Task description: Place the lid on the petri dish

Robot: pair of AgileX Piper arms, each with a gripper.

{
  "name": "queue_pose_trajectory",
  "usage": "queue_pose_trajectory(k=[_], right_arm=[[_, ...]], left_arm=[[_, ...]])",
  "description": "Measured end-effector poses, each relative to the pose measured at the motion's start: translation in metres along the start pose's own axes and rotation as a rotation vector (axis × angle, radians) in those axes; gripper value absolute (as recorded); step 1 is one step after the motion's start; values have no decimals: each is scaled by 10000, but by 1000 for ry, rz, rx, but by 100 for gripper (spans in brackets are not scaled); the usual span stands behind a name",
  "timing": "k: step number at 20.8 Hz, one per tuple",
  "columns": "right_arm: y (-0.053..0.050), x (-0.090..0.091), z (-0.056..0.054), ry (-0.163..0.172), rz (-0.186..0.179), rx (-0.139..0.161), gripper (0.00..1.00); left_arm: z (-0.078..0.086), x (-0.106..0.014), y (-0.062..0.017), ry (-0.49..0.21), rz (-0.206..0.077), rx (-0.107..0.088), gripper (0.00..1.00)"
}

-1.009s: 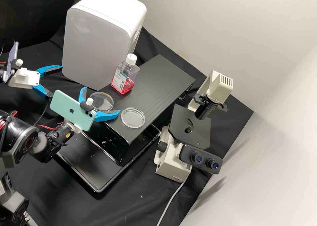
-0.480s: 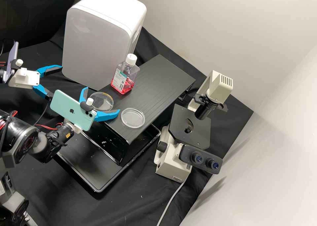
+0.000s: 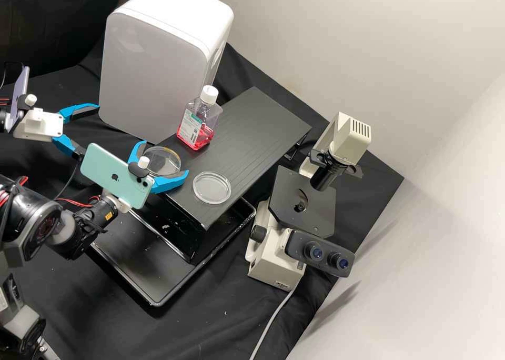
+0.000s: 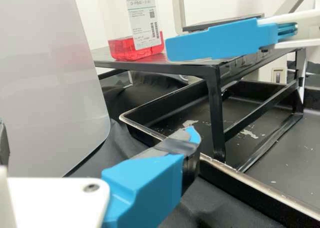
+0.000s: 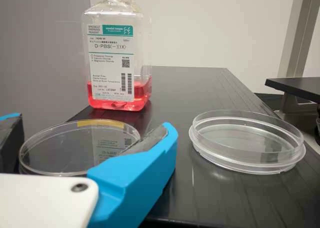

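The clear lid [image 3: 161, 161] lies flat on the black raised platform [image 3: 252, 133], close to its near-left corner. My right gripper [image 3: 162, 160] straddles it, closed in, one blue finger on each side and very close to the rim. In the right wrist view the lid [image 5: 75, 147] lies between my fingertips [image 5: 159, 138]. The open petri dish [image 3: 211, 187] [image 5: 247, 142] rests on the same platform just to the right of the lid. My left gripper [image 3: 89, 128] hangs open off the bench's left side, with nothing between its fingers [image 4: 165, 158].
A bottle of red liquid [image 3: 198, 119] stands on the platform behind the lid. A large white box [image 3: 158, 55] rises at the back left. A microscope [image 3: 310, 207] stands to the right. Under the platform lies a black tray [image 3: 158, 260].
My right gripper's fingers have drawn closer together around the lid. Neither the lid nor the dish has moved, and the left arm has kept still.
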Motion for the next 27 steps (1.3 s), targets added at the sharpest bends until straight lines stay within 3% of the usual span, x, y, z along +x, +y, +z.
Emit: queue_pose_trajectory(k=[18,25,27], right_arm=[[0,0,0,0,0,2,0],[100,-103,11,19,41,-2,0],[144,-156,29,11,59,-2,0]], left_arm=[[-3,7,-3,1,0,0,100],[-6,7,-2,5,0,-1,100],[-8,7,-2,7,1,-2,100]])
